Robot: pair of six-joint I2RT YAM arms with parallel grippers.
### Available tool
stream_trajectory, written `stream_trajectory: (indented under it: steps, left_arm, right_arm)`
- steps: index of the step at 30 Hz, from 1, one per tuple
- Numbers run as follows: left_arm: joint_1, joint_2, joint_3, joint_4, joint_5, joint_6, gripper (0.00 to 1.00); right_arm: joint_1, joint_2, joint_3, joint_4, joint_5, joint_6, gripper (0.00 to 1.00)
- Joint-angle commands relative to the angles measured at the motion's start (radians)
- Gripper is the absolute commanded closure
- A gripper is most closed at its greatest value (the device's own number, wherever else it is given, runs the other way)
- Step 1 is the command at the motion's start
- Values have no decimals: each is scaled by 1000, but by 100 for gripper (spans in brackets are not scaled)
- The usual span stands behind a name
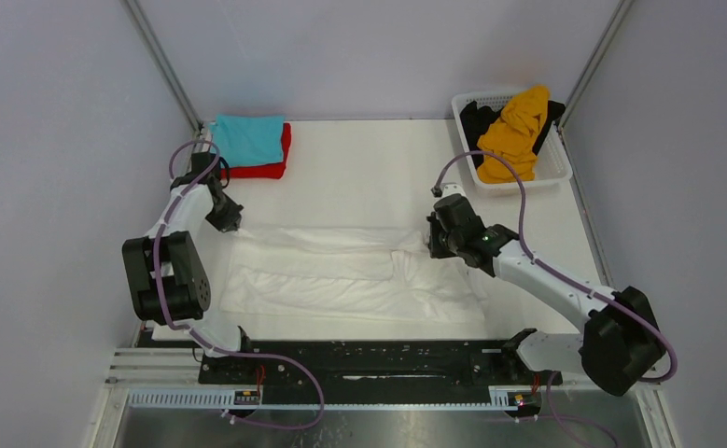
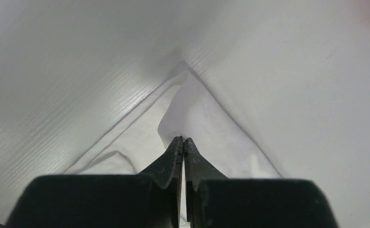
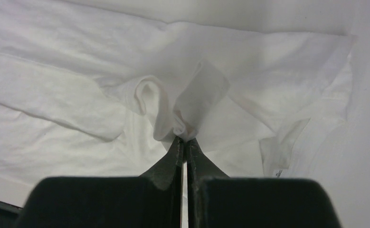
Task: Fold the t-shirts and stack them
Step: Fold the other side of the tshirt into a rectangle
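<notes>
Your left tool (image 2: 183, 141) is pressed together on the far-left corner of the white t-shirt (image 1: 341, 275), which lies spread across the middle of the worktop (image 1: 369, 168) — your right tool (image 3: 184, 138) pinches a raised fold at its right side, probably so both ends lift together for folding.
</notes>
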Motion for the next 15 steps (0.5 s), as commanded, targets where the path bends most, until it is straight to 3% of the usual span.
stream_trajectory:
  steps: [1, 6, 15]
  left_arm:
    - [18, -67, -41, 38, -25, -15, 100]
    - [22, -80, -85, 54, -32, -14, 100]
    - [34, -50, -89, 76, -44, -11, 100]
  right_arm:
    - [27, -98, -45, -11, -1, 48, 100]
    - [42, -168, -110, -46, -2, 67, 100]
    - [91, -220, -282, 25, -150, 130, 96]
